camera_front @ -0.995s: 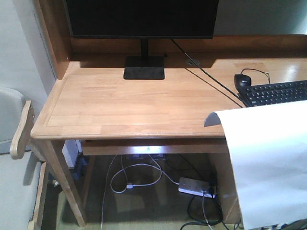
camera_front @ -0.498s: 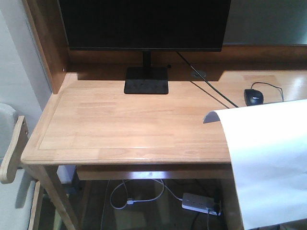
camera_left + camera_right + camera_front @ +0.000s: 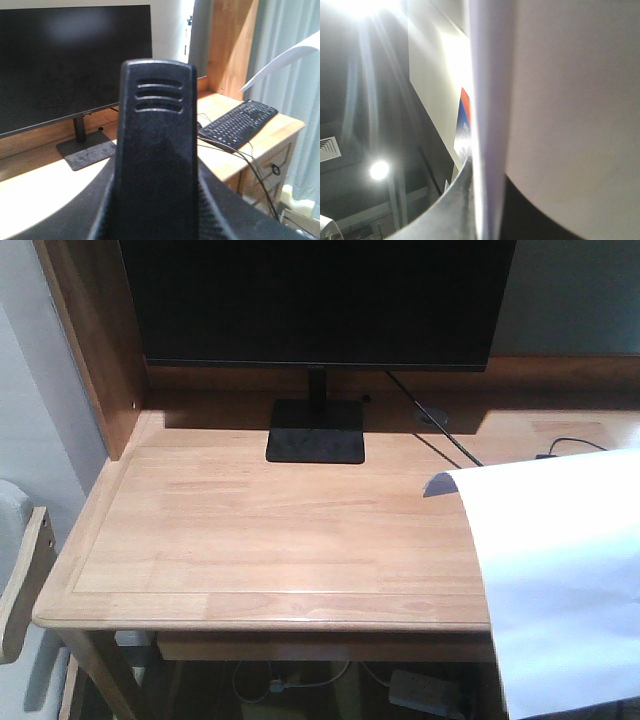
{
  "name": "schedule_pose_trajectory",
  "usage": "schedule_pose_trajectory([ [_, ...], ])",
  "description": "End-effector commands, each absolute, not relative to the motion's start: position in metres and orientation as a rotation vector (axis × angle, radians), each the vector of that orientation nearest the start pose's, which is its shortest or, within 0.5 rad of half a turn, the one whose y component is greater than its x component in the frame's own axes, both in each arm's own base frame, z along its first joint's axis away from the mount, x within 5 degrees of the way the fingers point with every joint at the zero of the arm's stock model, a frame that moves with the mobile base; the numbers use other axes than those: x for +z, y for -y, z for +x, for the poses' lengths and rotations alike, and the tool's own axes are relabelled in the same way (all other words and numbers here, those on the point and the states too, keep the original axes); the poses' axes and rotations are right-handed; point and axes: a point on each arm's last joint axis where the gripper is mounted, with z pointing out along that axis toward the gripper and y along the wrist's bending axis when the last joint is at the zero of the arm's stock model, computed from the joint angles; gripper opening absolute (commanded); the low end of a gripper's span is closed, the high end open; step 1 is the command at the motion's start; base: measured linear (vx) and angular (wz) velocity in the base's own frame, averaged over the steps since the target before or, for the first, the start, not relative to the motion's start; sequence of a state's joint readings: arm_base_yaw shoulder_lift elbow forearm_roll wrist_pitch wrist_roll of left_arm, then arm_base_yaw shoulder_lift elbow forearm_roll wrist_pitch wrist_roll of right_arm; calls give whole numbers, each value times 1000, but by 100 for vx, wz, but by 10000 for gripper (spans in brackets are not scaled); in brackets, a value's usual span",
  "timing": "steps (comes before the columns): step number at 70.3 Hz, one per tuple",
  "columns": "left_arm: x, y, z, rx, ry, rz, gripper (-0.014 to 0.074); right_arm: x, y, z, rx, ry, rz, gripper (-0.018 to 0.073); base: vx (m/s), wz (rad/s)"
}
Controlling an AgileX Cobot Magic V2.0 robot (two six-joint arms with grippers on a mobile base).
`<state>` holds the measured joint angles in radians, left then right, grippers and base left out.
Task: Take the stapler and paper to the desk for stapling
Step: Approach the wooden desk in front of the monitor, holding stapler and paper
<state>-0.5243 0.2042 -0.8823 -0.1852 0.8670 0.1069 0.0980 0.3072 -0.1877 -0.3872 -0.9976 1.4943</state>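
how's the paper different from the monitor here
The paper is white; the monitor is black. The paper curls at its top corner and hangs in the air, while the monitor stands upright on its stand on the desk. Both are broad, thin and rectangular.

No lettering can be read anywhere. Just left of the plain white paper sheet pinched in the right gripper, a red-and-blue panel bears pale marks that are too blurred to make out. Beyond the black slotted stapler clamped in the left gripper, to its right, the flat black keyboard has key legends too small to tell.
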Motion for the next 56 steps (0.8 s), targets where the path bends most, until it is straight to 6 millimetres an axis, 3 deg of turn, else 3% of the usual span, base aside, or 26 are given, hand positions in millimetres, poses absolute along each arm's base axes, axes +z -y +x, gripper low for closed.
schedule_pose_trajectory([
  [1,416,4,-17,-559,-1488,483,-6,337,-32,40,1419,-714,74,-7,11,2],
  [56,416,4,-17,-559,-1488,483,-6,337,-32,40,1419,-714,74,-7,7,0],
])
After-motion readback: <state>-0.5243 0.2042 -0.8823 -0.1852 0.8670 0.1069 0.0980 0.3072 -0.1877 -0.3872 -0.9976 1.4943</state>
